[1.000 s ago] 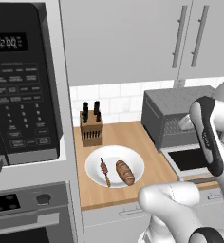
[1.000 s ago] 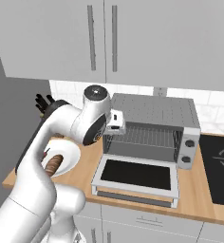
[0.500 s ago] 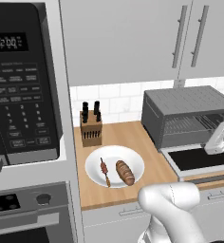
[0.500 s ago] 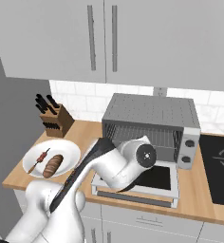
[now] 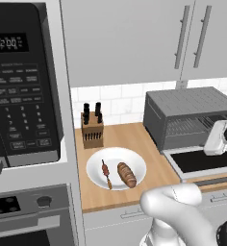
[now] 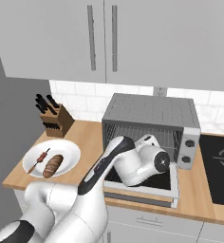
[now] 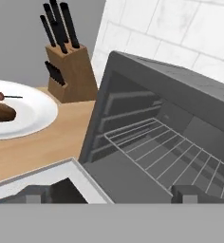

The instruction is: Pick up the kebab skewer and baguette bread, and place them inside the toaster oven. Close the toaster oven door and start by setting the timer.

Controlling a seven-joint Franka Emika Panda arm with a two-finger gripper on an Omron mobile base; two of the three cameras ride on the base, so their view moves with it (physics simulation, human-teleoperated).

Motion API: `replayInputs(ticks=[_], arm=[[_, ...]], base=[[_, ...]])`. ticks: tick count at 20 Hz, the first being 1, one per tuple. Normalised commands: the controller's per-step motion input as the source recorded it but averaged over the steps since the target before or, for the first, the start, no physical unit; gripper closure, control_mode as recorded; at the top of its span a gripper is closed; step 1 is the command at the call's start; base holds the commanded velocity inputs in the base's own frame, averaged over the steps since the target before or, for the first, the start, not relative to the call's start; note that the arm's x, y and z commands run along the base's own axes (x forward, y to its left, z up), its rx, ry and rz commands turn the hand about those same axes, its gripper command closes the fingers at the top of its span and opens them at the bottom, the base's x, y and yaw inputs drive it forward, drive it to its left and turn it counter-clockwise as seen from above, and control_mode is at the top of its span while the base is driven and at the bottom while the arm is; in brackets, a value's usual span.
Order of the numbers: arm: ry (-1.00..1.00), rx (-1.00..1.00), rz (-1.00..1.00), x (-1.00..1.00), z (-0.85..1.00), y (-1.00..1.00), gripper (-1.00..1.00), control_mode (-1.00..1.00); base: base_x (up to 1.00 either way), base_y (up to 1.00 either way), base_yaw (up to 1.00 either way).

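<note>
In the left base view we see the white plate [image 5: 116,168] on the wooden table [image 5: 134,139], with the kebab skewer [image 5: 106,173] and the baguette bread [image 5: 127,174] lying side by side on it, both with their long axes running roughly front to back, the skewer's meat chunks at its far end. The knife block [image 5: 92,129] stands behind the plate, the toaster oven [image 5: 192,115] sits to the right with its door [image 5: 202,161] folded down flat, and the microwave [image 5: 24,86] hangs at left. In the right base view the plate [image 6: 51,156] lies near the table's left edge with free wood between it and the oven [image 6: 152,126]; here the skewer [image 6: 39,160] and bread [image 6: 53,165] slant toward the oven (a tilt less plain from the other side). The arm bends over the lowered door [image 6: 142,182], the hand at the oven mouth. In the hand view we look into the cavity at the bare wire rack [image 7: 166,156], with the knife block [image 7: 69,66], the plate [image 7: 19,114] and the bread's end [image 7: 0,111] off at left. The fingers [image 7: 107,194] stand wide apart, holding nothing.
</note>
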Motion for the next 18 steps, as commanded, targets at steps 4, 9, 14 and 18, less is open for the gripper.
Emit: replayInputs(ticks=[4, 9, 14, 18], arm=[[-0.05, 0.0, 0.0, 0.53, -0.36, -0.1, -1.0, -1.0], [-0.1, 0.0, 0.0, 0.3, -0.59, -0.16, -1.0, -1.0], [-0.03, 0.0, 0.0, 0.28, -0.09, -0.48, -1.0, -1.0], [-0.03, 0.0, 0.0, 0.33, -0.22, -0.23, -1.0, -1.0]], base=[[0.0, 0.0, 0.0], [0.0, 0.0, 0.0], [0.0, 0.0, 0.0], [0.0, 0.0, 0.0]])
